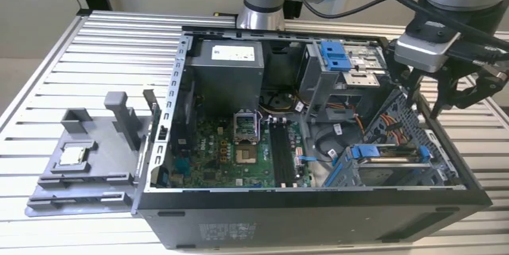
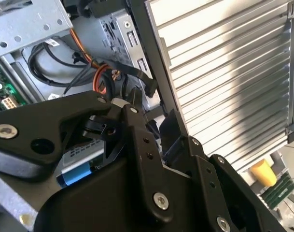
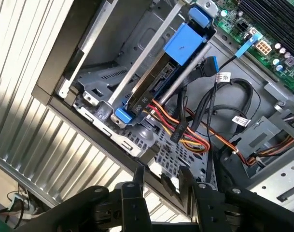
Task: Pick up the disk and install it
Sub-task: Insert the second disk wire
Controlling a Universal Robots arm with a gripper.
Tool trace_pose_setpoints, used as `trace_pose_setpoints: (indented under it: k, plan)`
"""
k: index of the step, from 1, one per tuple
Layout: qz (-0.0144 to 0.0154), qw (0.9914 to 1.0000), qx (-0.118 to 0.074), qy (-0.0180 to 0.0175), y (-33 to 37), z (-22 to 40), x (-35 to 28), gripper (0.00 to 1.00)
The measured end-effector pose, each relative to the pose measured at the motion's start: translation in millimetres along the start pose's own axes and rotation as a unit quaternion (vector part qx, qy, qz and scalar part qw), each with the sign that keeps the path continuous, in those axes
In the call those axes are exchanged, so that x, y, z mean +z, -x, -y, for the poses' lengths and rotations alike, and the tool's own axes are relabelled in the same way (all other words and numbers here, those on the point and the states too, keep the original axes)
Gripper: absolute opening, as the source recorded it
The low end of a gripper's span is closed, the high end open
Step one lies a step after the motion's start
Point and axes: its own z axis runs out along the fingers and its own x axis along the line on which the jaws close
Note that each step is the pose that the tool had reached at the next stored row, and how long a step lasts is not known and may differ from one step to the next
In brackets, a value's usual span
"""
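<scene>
- Gripper [image 1: 440,97] hangs over the PC case [image 1: 318,219] wall on the exterior view's right; fingers [image 3: 138,186] apart with nothing between them, seen in the first wrist view.
- Disk [image 3: 159,79] sits inside the case in its drive bay, blue bracket around it (dark edge and blue tabs visible in the first wrist view).
- Red, yellow and black cables [image 3: 185,133] lie just beside the disk.
- Grey fixture [image 1: 80,159] rests on the slatted table [image 1: 47,76], on the exterior view's left.
</scene>
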Motion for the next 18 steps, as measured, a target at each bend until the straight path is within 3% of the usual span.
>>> trace_pose_setpoints:
  k: [3, 4, 6, 12, 18]
  plan:
    - [-0.0129, 0.99985, -0.006, 0.0099, 0.5, -0.1, 1.1, 1.00]
    - [-0.0146, 0.99981, -0.007, 0.0114, 0.9, 0.1, 1.3, 1.00]
    - [-0.0150, 0.99980, -0.007, 0.0116, 1.3, 0.2, 1.7, 1.00]
    - [-0.0213, 0.99961, -0.007, 0.0165, 9.5, 2.5, 6.3, 1.00]
    - [-0.0216, 0.99960, -0.006, 0.0168, 17.2, 7.9, 6.3, 1.00]
